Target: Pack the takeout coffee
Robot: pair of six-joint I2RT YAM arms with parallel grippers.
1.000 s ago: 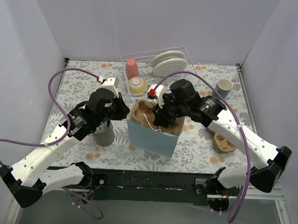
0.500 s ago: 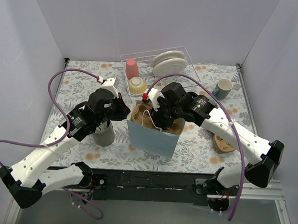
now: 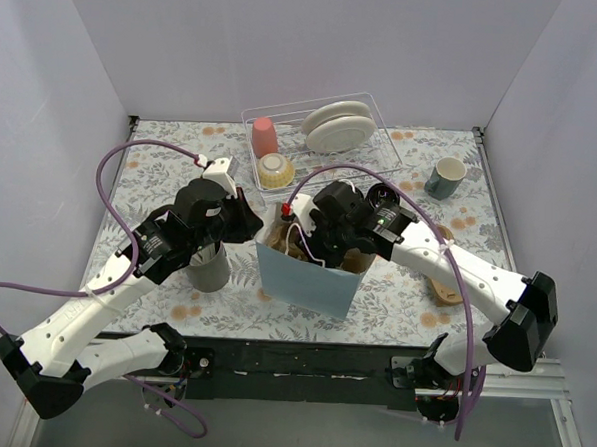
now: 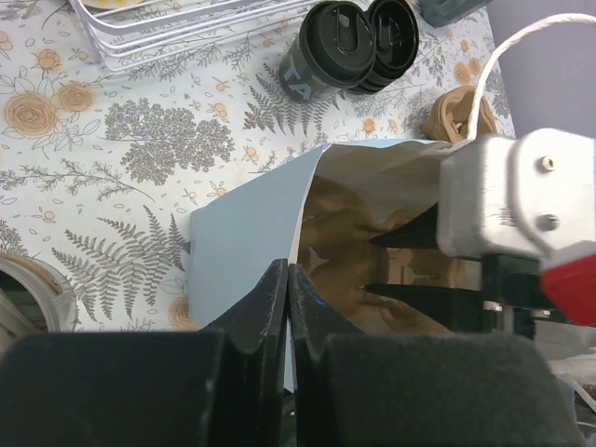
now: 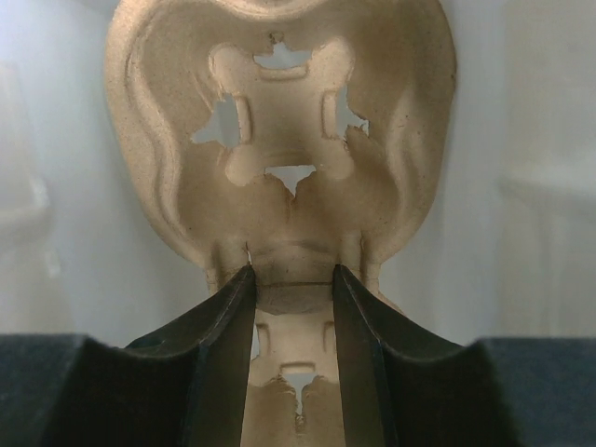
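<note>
Two takeout coffee cups (image 4: 349, 42), black with black lids, stand together on the table beyond the light-blue paper bag (image 3: 306, 276); in the top view the right arm mostly hides them. My left gripper (image 4: 288, 279) is shut on the bag's left rim (image 4: 300, 214) and holds its mouth apart. My right gripper (image 5: 291, 279) is shut on the narrow middle of a brown pulp cup carrier (image 5: 279, 121). It reaches down into the bag's mouth (image 3: 312, 246) with the carrier. The carrier's pockets hold nothing.
A wire rack (image 3: 383, 138) at the back holds plates, a pink cup (image 3: 265, 137) and a bowl. A grey metal cup (image 3: 209, 269) stands under the left arm. A blue-grey mug (image 3: 446, 176) sits at the back right. Another pulp carrier (image 3: 445, 287) lies right of the bag.
My right arm has lowered the carrier deeper into the bag. The left gripper keeps its hold on the rim and has barely moved.
</note>
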